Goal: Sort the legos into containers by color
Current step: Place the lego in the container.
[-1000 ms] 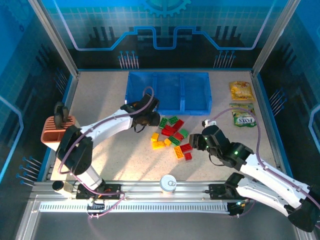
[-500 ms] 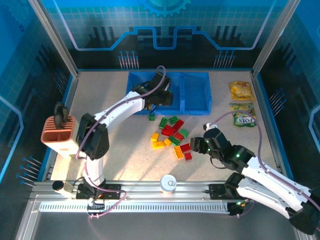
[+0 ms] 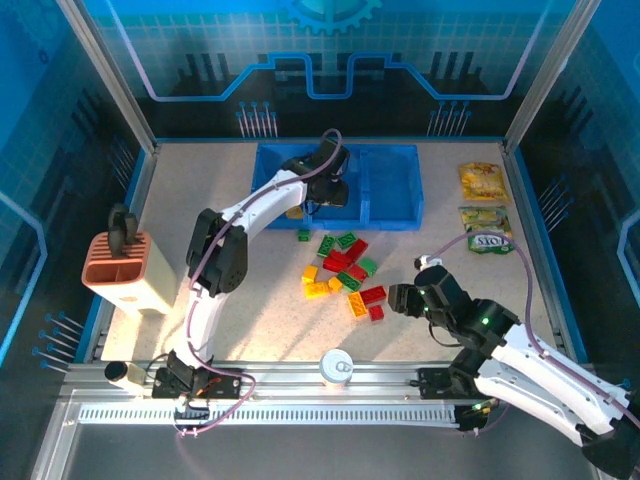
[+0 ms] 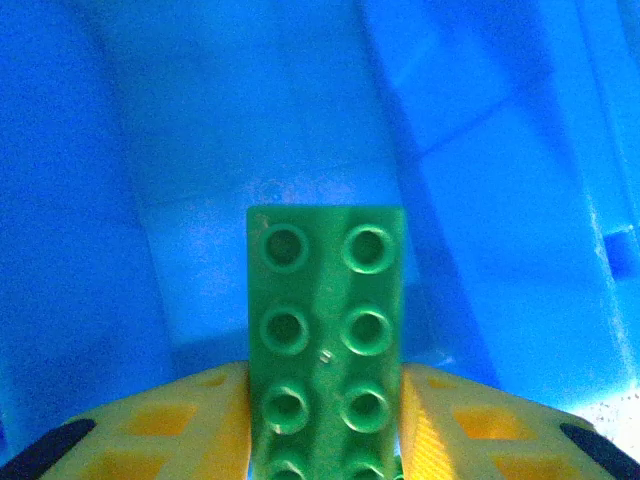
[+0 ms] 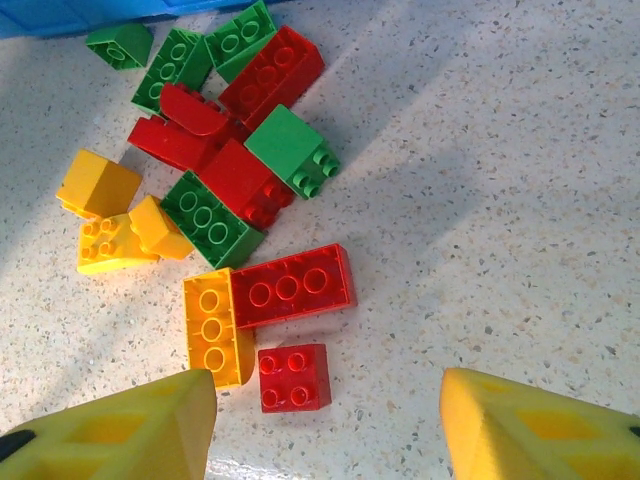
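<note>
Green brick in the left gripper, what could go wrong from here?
The green brick is pinched in the left gripper over the blue tray. Released askew, it could bounce into a neighbouring compartment. The right gripper hangs open over the pile, where a red brick touches a yellow brick, so it might catch both.

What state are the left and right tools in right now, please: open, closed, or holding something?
Left tool: closed on a green lego brick, over the blue tray.
Right tool: open, holding nothing.
</note>
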Robot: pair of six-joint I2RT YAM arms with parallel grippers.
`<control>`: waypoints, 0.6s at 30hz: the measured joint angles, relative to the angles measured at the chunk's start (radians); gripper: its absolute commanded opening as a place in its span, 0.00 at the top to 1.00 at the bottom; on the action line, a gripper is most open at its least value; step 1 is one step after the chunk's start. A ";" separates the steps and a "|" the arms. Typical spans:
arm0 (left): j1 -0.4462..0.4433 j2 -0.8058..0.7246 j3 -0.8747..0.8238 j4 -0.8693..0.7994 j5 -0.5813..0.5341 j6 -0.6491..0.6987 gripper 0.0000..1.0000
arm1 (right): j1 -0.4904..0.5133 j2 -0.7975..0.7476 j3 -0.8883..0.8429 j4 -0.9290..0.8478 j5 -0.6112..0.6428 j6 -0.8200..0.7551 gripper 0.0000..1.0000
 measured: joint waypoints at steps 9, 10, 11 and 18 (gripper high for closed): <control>0.000 0.007 0.045 -0.049 0.004 0.006 0.41 | 0.000 0.036 0.000 0.001 -0.003 0.000 0.35; -0.002 -0.005 0.037 -0.047 0.004 0.006 0.40 | 0.000 0.053 0.000 0.002 -0.005 0.000 0.35; -0.003 -0.021 0.025 -0.045 0.004 0.006 0.40 | 0.000 0.071 0.000 0.002 -0.007 -0.001 0.36; -0.043 -0.314 -0.198 0.021 0.004 0.005 0.40 | 0.022 0.236 0.002 0.011 -0.041 -0.016 0.36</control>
